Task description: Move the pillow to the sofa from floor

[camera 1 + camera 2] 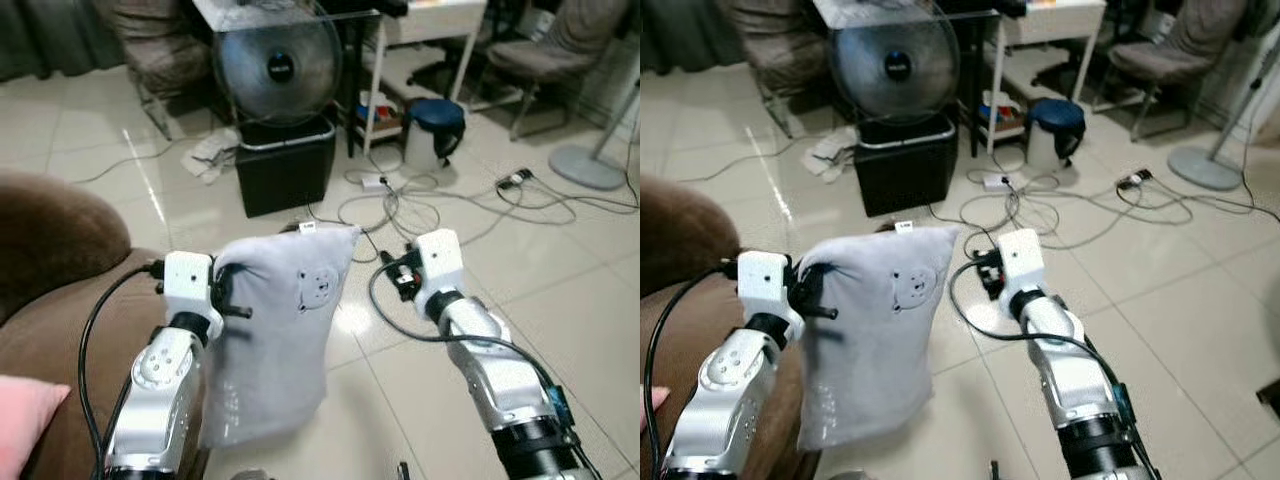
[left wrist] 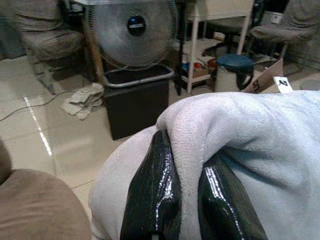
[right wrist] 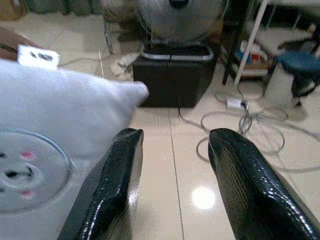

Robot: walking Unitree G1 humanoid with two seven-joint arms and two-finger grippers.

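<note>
A pale grey plush pillow with a small bear face (image 1: 275, 330) hangs upright at centre frame, above glossy cream floor tiles (image 1: 560, 300). The left gripper (image 2: 192, 200) pinches a fold of its upper edge tight. The right gripper (image 3: 172, 185) is spread wide just beside it, holding nothing. A brown fabric sofa (image 1: 50, 270) fills the lower left. At the top stand a round fan (image 1: 277, 68) on a black bin (image 1: 285, 165); dark grey cables (image 1: 440, 200) trail to the right.
</note>
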